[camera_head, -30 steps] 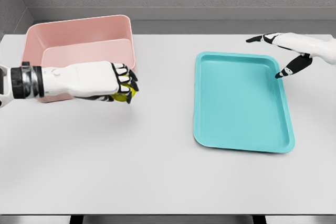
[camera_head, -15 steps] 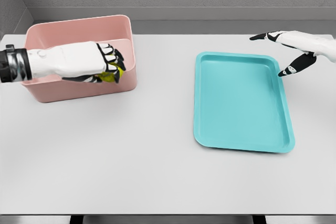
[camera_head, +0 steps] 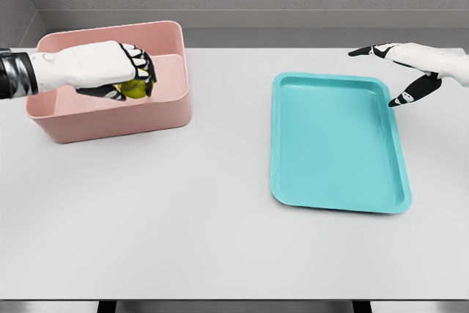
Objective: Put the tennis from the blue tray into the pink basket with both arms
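Note:
My left hand (camera_head: 135, 78) hovers over the inside of the pink basket (camera_head: 117, 116), fingers curled around the yellow-green tennis ball (camera_head: 132, 89). Only part of the ball shows under the fingers. The blue tray (camera_head: 333, 144) lies flat on the right half of the table and holds nothing. My right hand (camera_head: 396, 71) floats above the tray's far right corner with its fingers spread and nothing in them.
The white table (camera_head: 183, 218) carries only the basket at the far left and the tray at the right. A grey wall runs along the back edge.
The left hand has carried the ball up and to the left, from in front of the basket's near right corner to over its interior. The right hand has barely shifted.

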{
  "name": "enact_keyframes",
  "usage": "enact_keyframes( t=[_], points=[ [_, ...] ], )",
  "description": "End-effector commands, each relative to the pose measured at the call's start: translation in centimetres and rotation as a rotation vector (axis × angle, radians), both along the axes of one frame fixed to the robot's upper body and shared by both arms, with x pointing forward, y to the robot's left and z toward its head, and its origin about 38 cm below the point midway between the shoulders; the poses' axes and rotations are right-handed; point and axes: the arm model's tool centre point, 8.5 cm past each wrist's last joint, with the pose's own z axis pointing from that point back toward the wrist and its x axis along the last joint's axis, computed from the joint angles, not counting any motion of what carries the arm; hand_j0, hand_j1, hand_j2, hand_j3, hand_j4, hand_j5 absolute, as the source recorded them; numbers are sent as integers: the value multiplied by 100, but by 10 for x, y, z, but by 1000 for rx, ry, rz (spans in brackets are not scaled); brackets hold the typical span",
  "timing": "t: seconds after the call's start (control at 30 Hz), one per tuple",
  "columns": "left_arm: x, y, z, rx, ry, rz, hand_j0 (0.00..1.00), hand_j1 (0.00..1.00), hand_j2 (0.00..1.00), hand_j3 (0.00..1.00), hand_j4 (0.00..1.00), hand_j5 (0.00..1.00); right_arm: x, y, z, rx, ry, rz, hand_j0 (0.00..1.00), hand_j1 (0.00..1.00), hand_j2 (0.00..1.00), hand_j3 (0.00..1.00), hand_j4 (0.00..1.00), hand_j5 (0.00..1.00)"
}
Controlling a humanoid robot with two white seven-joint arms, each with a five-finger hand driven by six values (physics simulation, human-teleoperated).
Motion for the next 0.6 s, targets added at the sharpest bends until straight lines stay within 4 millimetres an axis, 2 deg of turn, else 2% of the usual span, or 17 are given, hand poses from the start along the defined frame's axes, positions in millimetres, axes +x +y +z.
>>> enact_keyframes(
  t=[0.0,0.4,0.57],
  points=[
    [5,4,-3,-7,9,24,49,49,49,49,49,49,0,0,1,8,-1,-3,100,100,100,100,100,100],
    [34,14,-8,-30,18,110,49,49,49,49,49,49,0,0,1,5,1,-2,100,100,100,100,100,100],
    [39,15,-9,-37,23,126,49,49,49,49,49,49,0,0,1,7,1,-2,100,100,100,100,100,100]
  ],
)
